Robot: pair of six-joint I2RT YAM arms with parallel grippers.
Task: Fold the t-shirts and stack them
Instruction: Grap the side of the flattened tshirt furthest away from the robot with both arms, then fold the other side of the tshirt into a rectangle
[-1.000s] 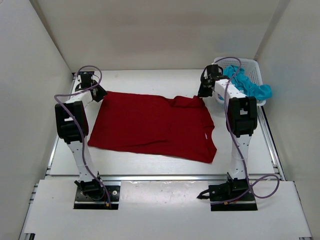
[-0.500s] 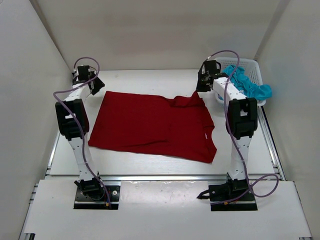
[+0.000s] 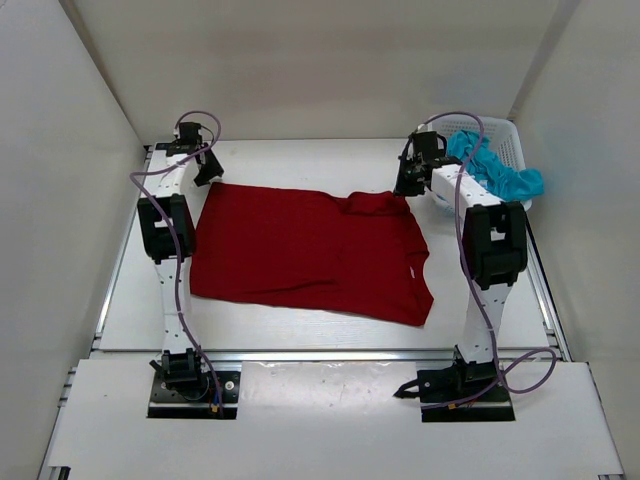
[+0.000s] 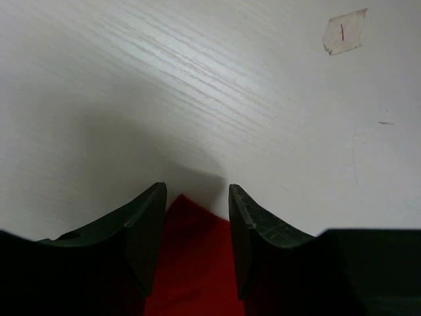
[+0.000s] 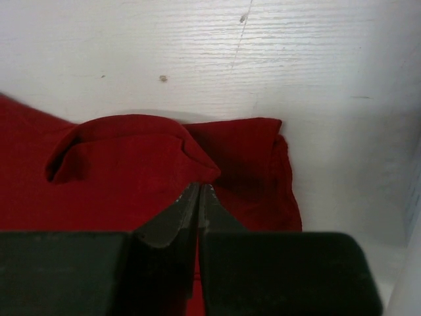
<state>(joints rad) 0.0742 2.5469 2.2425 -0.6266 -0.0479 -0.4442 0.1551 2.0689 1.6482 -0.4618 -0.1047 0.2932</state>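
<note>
The dark red t-shirt lies spread flat on the white table, its far right part bunched into a fold. My left gripper is open at the shirt's far left corner. In the left wrist view the red corner lies between and below the left gripper, whose fingers stand apart. My right gripper is shut at the bunched fold. In the right wrist view the right gripper has its tips pinched on the raised red cloth. The teal blue t-shirt hangs crumpled in the basket. The lavender shirt is out of view.
The white lattice basket stands at the far right corner, close behind the right arm. White walls enclose the table on three sides. A small piece of clear tape sticks to the table beyond the left gripper.
The left gripper moved right and down to sit at the shirt's far left corner, open. The right gripper lifted, then dropped back. The shirt's left edge stayed in place.
</note>
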